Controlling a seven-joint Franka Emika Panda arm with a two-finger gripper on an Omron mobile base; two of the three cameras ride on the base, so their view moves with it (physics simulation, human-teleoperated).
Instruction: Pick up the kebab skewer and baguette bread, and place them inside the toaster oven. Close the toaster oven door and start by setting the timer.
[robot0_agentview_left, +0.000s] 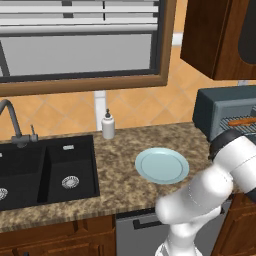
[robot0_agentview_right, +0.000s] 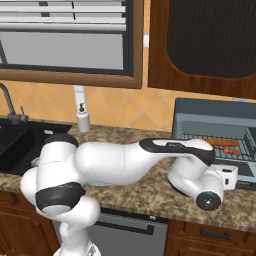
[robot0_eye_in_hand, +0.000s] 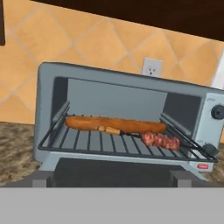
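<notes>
One baguette bread (robot0_eye_in_hand: 114, 124) and one kebab skewer (robot0_eye_in_hand: 154, 139), its stick half hidden, lay mid-frame in the toaster oven (robot0_eye_in_hand: 48, 87); fingers (robot0_eye_in_hand: 112, 183) spread wide, empty.

Even flat light; soft rendered edges

White Franka arm with dark joints (robot0_agentview_right: 125, 162) folded low, upper links running horizontally rightward from the shoulder in the right base view, wrist bent down; two-finger gripper (robot0_eye_in_hand: 112, 178) held level, its small dark finger tips (robot0_eye_in_hand: 43, 179) spread wide apart, nothing between them.
</notes>
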